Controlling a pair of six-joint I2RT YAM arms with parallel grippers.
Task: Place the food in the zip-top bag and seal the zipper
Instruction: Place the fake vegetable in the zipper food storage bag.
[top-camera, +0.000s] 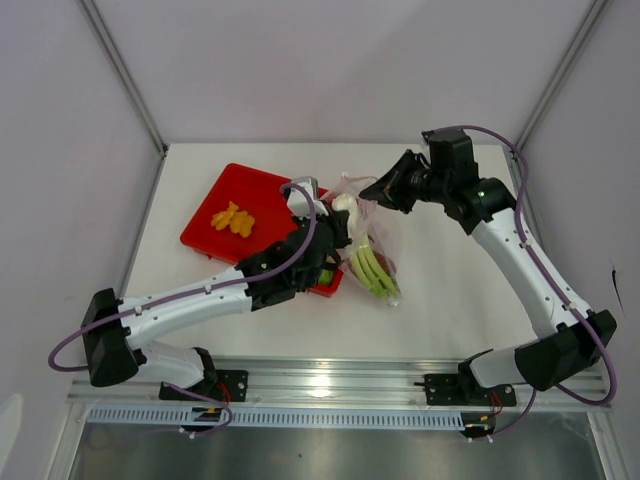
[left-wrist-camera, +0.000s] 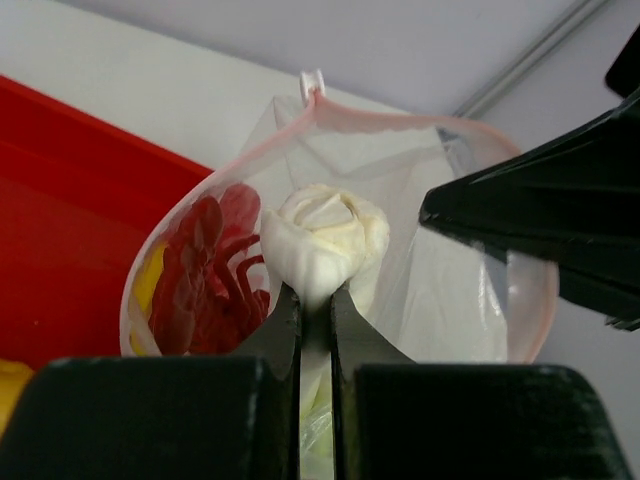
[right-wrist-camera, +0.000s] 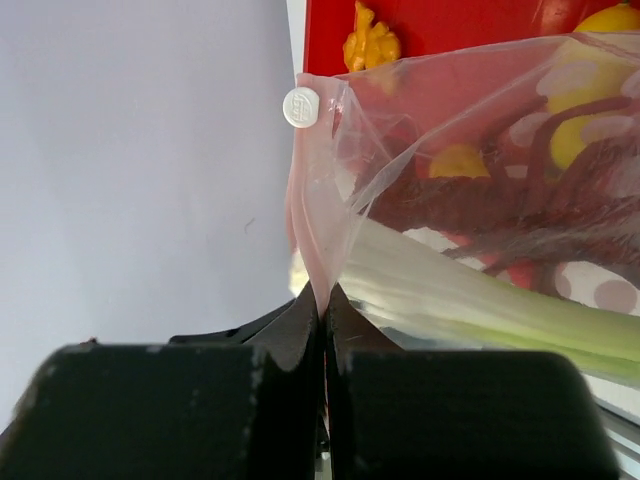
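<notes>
Hidden, cropped and blurred around both sets of fingers

In the right wrist view we see the zip-top bag (right-wrist-camera: 400, 110) vanish between the pinched fingers of the right gripper (right-wrist-camera: 322, 298), so we cannot tell how much of its edge they hold. Right of the fingers the leek (right-wrist-camera: 450, 300) runs off the picture and the red lobster-like toy smears behind the film. Above the fingers the orange ruffled piece (right-wrist-camera: 372, 42) is cropped by the top edge. In the left wrist view only the leek's white head clears the left gripper (left-wrist-camera: 315, 300) — its stalk sinks between the fingers. Left of them a yellow fruit (left-wrist-camera: 148, 280) is half masked by film, and right of them the right gripper is cut by the picture's edge.
</notes>
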